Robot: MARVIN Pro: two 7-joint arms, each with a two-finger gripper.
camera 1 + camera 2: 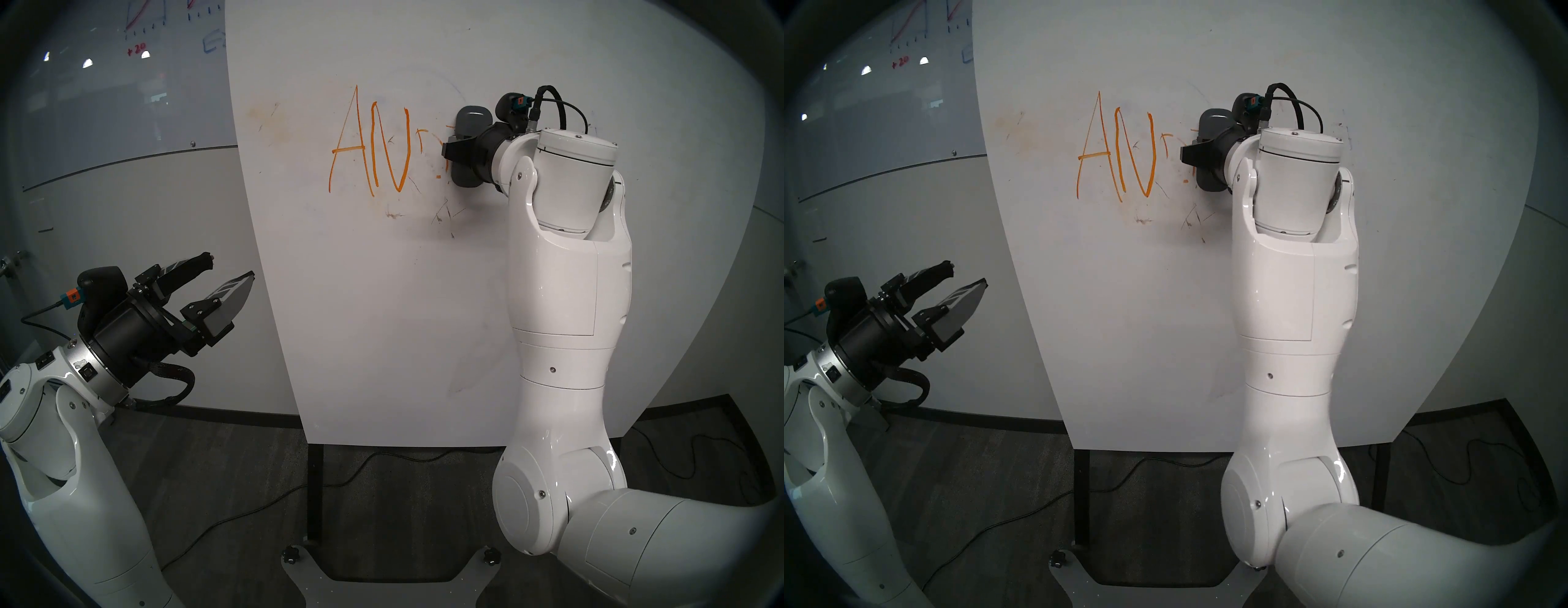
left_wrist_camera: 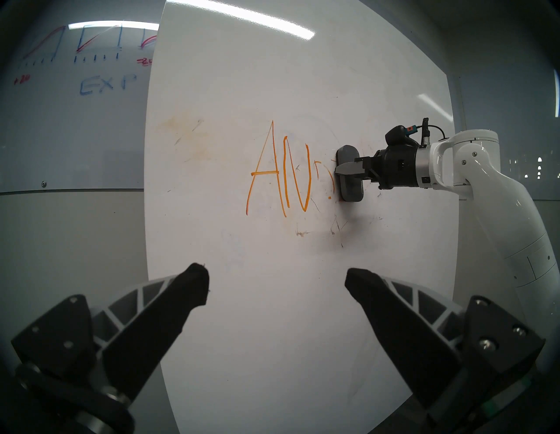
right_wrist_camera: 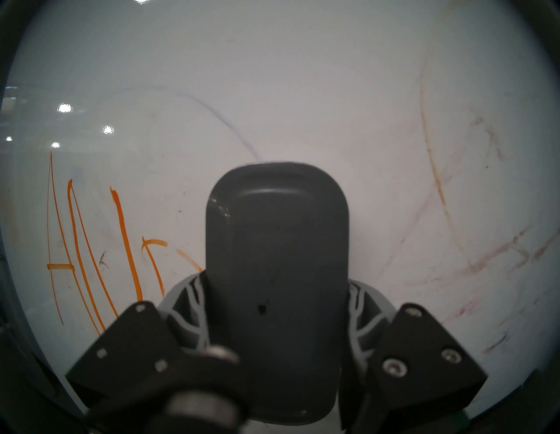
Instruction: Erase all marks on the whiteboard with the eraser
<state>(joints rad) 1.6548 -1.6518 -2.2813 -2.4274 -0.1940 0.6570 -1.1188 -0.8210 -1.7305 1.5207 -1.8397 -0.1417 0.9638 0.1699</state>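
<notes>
Far left, the left gripper (image 1: 220,276) hangs idle off the whiteboard's (image 1: 382,318) left edge, its jaws spread apart with nothing between them; it has no part in this step and does best out of the way.

On the board, the orange marks (image 1: 369,144) read left to right as a whole A and a whole N, then a short hook and a few flecks of what looks like the third letter, right beside the eraser (image 1: 473,116). The right gripper (image 1: 449,155) has its jaws clamped across the middle of that dark grey block, which stands upright with its face against the board at the right end of the lettering.

To do the wipe well, I judge the pad should stay flat and pressed — not rocked onto an edge — and travel leftward in overlapping up-and-down passes that clear the tall A from peak to foot. The grip sits mid-block, so uneven pressure could twist the eraser in the jaws.

Hard to tell: whether the pad truly touches along its whole length, since the contact face is hidden in every view. The eraser, gripper and arm also cover whatever remains of the last letters. Faint brown streaks to the right may be old stains.
</notes>
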